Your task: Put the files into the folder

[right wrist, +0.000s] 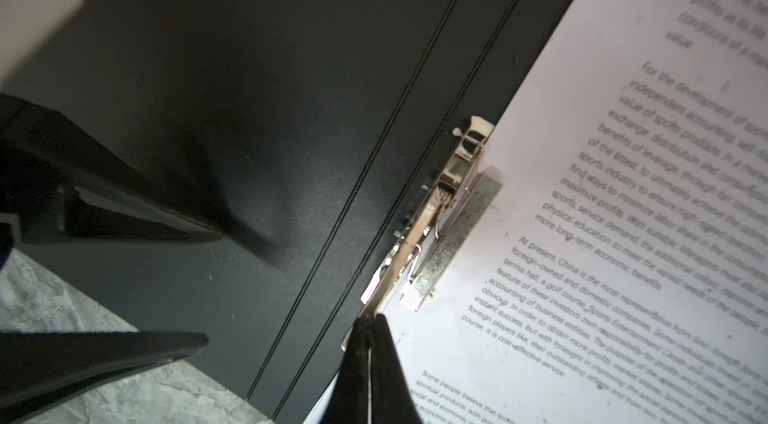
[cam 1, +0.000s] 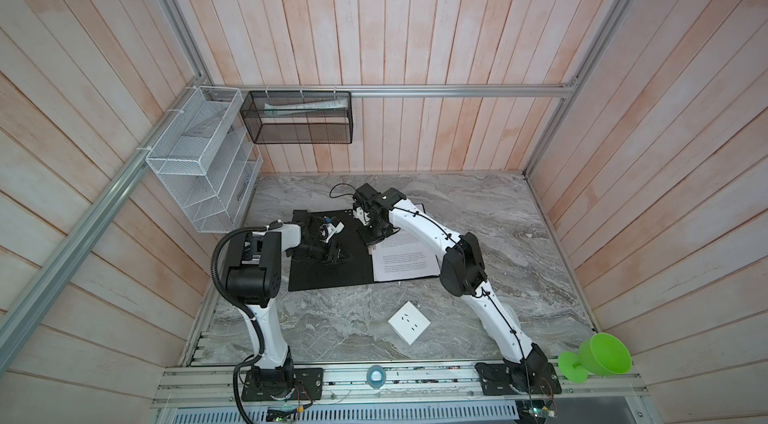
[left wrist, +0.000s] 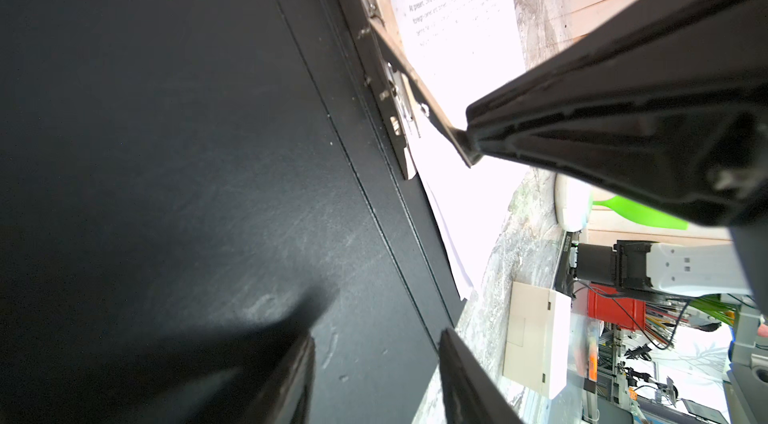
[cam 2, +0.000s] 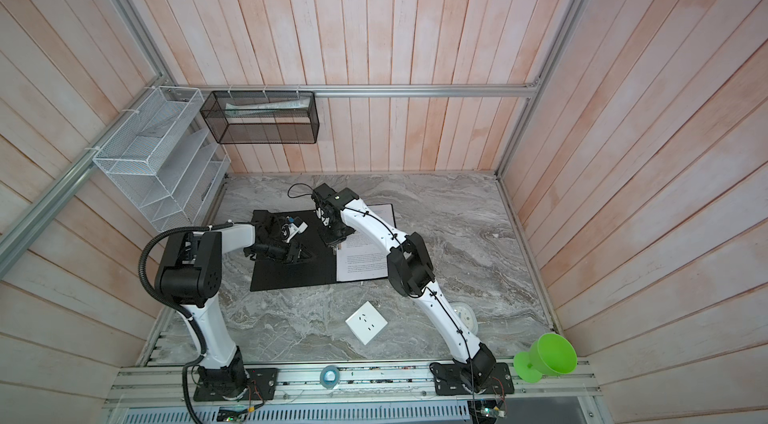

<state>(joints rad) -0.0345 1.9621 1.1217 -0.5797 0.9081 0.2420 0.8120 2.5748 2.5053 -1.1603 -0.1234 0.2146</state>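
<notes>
Files lie inside the open folder, on its right half, their edge beneath the metal clip. The folder lies flat, black inside up, on the worktop. The right gripper, pinched closed, touches the clip's lever end. The left gripper, jaws partly apart and empty, sits low over the left half.
</notes>
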